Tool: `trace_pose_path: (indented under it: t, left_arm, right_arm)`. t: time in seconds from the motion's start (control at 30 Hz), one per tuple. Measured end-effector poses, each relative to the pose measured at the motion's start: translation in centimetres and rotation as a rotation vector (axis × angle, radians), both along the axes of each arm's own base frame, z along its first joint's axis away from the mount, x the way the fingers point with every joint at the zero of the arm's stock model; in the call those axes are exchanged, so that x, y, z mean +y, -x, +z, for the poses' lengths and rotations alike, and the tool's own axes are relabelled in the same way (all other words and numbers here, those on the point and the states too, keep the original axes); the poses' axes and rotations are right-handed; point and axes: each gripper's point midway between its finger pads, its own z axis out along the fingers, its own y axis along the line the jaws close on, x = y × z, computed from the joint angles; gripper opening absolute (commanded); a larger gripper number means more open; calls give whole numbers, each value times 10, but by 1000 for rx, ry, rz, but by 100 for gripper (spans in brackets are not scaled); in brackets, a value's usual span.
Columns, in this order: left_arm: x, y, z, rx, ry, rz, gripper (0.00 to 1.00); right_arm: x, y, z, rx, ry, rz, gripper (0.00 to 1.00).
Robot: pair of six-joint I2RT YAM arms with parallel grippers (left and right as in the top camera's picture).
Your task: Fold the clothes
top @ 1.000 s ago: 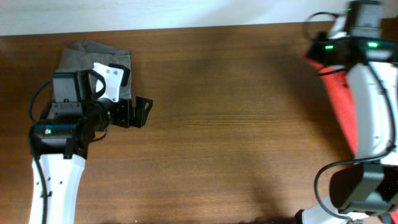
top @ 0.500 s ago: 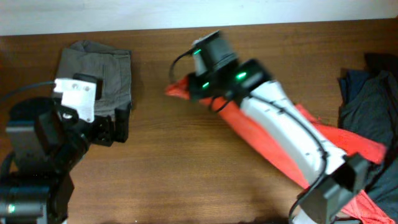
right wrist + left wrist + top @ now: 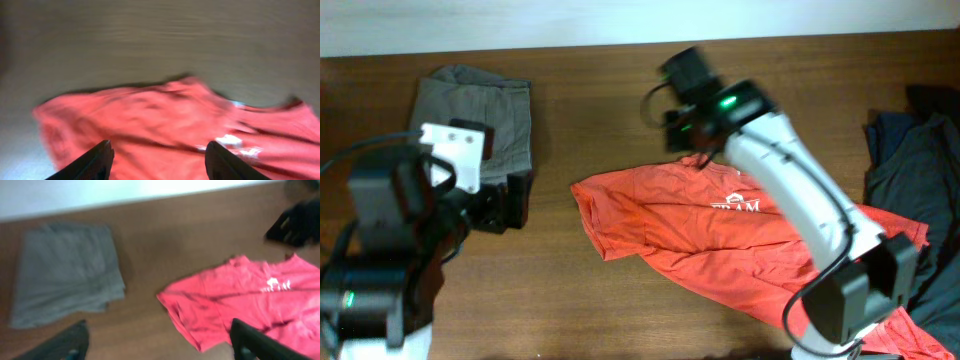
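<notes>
The clothes lie in three places. An orange-red T-shirt (image 3: 680, 230) with white lettering lies crumpled and part spread on the middle of the table, also seen in the left wrist view (image 3: 250, 300) and the right wrist view (image 3: 150, 125). A folded grey-brown garment (image 3: 475, 110) rests at the back left. Dark blue-grey garments (image 3: 910, 170) are heaped at the right edge. My right gripper (image 3: 159, 146) hovers open over the shirt's upper edge, holding nothing. My left gripper (image 3: 159, 327) stands open above bare wood between the grey garment and the shirt, seen from overhead (image 3: 510, 203) beside the grey garment's lower right corner.
The wooden table (image 3: 600, 310) shows bare in front of the shirt and between the shirt and the grey-brown garment. A white wall runs along the table's far edge. The right arm (image 3: 790, 190) stretches diagonally over the shirt's right half.
The right arm swung from the far right to the table's middle, dragging the orange-red shirt, then opened and let it drop spread out. The left arm rose and shifted slightly left.
</notes>
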Motion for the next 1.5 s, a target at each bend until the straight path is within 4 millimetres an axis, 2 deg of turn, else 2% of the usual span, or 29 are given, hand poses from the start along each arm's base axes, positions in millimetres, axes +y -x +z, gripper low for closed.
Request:
trace_pose_path:
  t: [0.1,0.17,0.23,0.27,0.3,0.4,0.43,0.47,0.6,0.67,0.7,0.73,0.77,0.8,0.93,1.13,1.2,1.33,1.5]
  left_arm:
    - [-9,-17,-36,147,16,-31,82]
    - [-22,-30,-66,258,26,-73,82]
    - [-38,-40,-95,355,29,-119,82]
    - [-46,-45,-110,402,26,-143,78]
    - [-55,-50,-126,446,20,-171,73]
    - [-74,-64,-182,580,-14,-219,73]
    - [-78,-70,-208,635,-30,-223,73]
    - [-79,-73,-223,667,-37,-221,72]
    - [-76,-88,-274,732,-73,-194,72]
    - [-73,-92,-293,753,-96,-180,66]
    - [-72,-94,-300,756,-102,-176,56]
    - [-72,-96,-302,756,-103,-171,45]
    - [-71,-97,-311,767,-109,-168,17]
    - [-70,-96,-315,780,-114,-164,1]
    - [-66,-85,-331,851,-126,-143,1]
    - [-52,-64,-331,960,-145,-43,1]
    - [-42,-54,-328,1005,-157,-8,1]
    - [-22,-47,-309,1022,-161,56,1]
    - [1,-45,-268,956,-142,133,1]
  right_arm:
    - [-50,-5,-5,60,-28,-108,69]
    - [-74,-4,-8,94,-45,-160,69]
    - [-85,0,-10,122,-60,-185,70]
    - [-91,3,-11,138,-66,-198,70]
    - [-96,6,-12,157,-69,-209,71]
    - [-104,14,-15,198,-70,-216,72]
    - [-107,22,-17,229,-60,-211,72]
    - [-107,24,-17,236,-56,-203,72]
    - [-107,28,-19,256,-49,-183,73]
    - [-107,31,-23,267,-46,-181,73]
    - [-108,32,-24,272,-45,-180,73]
    - [-108,33,-25,276,-44,-181,72]
    - [-108,33,-25,276,-44,-180,73]
    - [-108,33,-25,276,-44,-180,73]
    - [-107,34,-25,281,-46,-179,73]
    - [-108,37,-25,293,-33,-162,73]
    - [-110,38,-25,297,-25,-162,74]
    - [-110,40,-26,304,-23,-162,74]
    - [-110,42,-26,313,-21,-161,77]
